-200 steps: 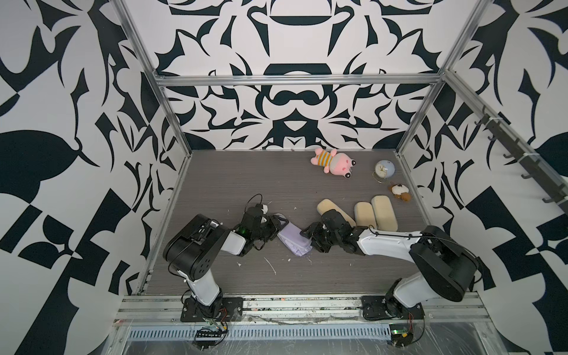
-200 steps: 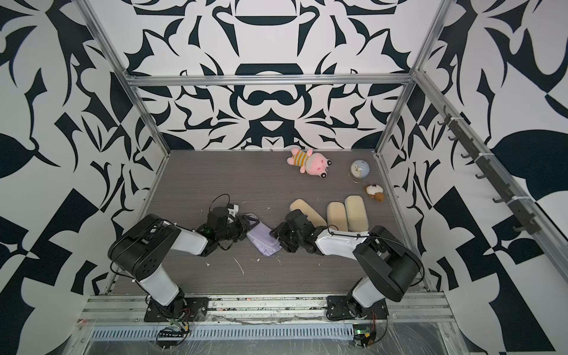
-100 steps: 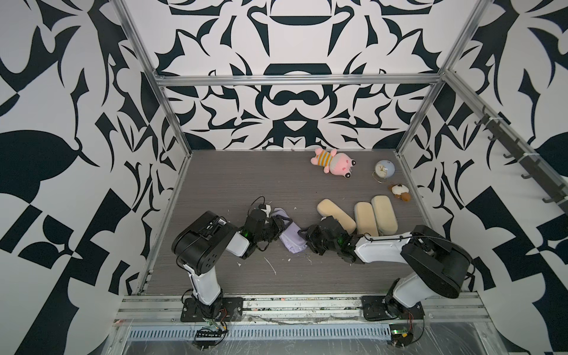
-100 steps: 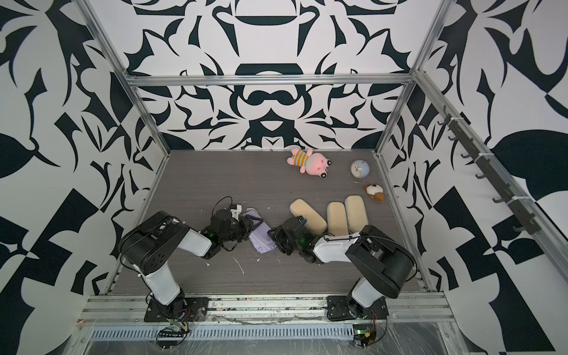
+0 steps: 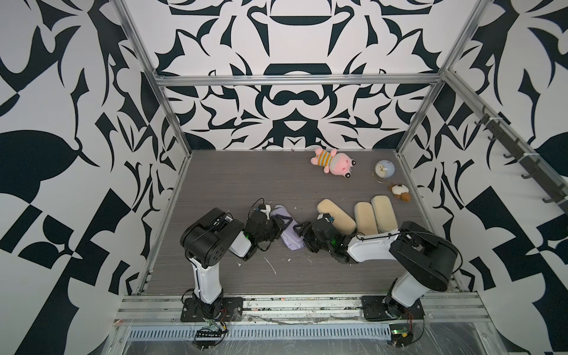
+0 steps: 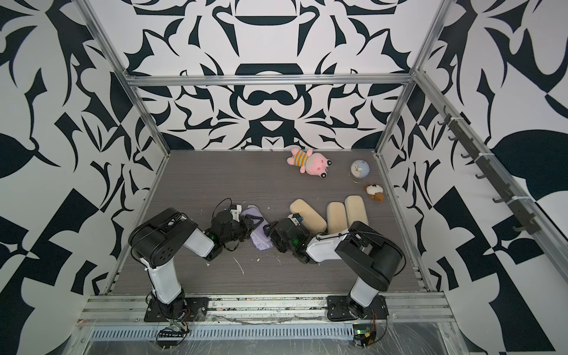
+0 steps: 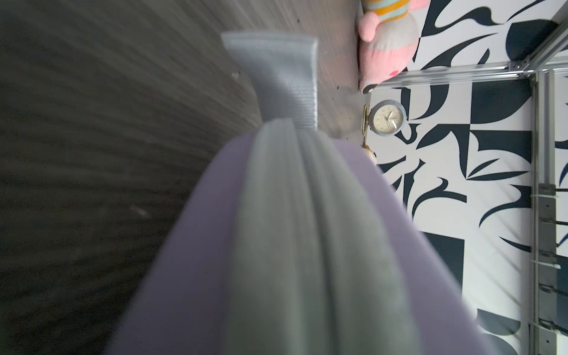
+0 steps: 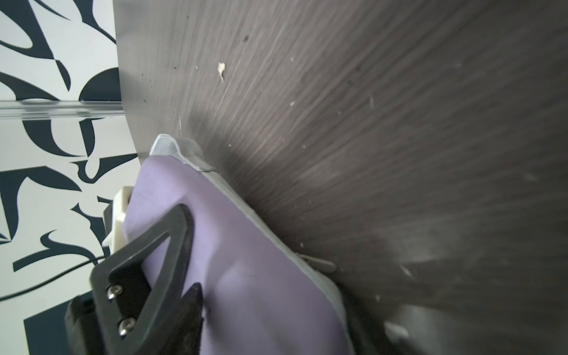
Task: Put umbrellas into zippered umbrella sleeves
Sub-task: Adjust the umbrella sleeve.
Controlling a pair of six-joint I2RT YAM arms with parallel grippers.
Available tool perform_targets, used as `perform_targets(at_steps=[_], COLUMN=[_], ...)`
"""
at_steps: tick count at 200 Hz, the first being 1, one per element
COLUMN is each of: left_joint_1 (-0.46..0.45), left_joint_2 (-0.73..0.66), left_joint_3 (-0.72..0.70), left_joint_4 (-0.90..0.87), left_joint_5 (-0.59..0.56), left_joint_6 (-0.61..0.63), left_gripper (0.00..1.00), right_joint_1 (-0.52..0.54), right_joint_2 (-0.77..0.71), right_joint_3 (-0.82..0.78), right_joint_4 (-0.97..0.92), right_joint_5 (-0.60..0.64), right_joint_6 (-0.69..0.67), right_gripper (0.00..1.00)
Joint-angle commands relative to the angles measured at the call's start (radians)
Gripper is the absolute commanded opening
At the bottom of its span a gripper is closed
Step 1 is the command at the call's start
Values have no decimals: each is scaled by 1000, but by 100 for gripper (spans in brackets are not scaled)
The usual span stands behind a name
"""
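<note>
Lavender sleeve lay on desk, long axis back-left to front-right, tab end rearward. Left claw clamped it; right claw: state unclear.

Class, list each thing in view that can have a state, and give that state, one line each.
lavender sleeve, halves together, lying between both grippers.
beige sleeves, all three closed, lying loose side by side.
left gripper, shut on the lavender sleeve.
right gripper, at the sleeve's edge; jaws not readable.
pink plush toy, lying down, untouched.
</note>
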Motion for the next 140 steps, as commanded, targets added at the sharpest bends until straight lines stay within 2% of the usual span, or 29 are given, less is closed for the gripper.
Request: perform_targets(at_steps=[1, 13, 22, 36, 58, 72, 93, 102, 119, 140], left_joint_1=[-105, -101, -94, -84, -62, -39, 32, 69, 123, 157], left_joint_2=[62, 68, 68, 69, 79, 84, 76, 60, 10, -91], left_joint_3=[0, -7, -13, -21, -19, -19, -42, -48, -49, -33], left_joint_4=[-16, 16, 36, 71, 107, 140, 202, 205, 165, 36], left_joint_5=[214, 217, 218, 223, 234, 243, 273, 297, 346, 403], left_joint_6=[-38, -47, -53, -62, -72, -81, -97, -96, -61, 33], left_gripper=[48, 53, 57, 57, 50, 44, 32, 27, 20, 16], right_joint_1=[33, 33, 32, 32, 30, 22, -6, -25, -72, -210], right_joint_2=[129, 132, 111, 65, 9, -7, -41, -72, -170, -319], right_joint_3=[81, 52, 31, 20, 15, 4, -3, -8, -27, -28], right_joint_4=[354, 396, 397, 336, 239, 220, 138, 59, -122, -361], right_joint_5=[-120, -114, -100, -103, -112, -136, -244, -292, -361, -492], right_joint_6=[85, 106, 106, 81, 48, 44, 2, -39, -160, -388], right_gripper=[33, 17, 11, 8, 7, 15, 43, 51, 60, 67])
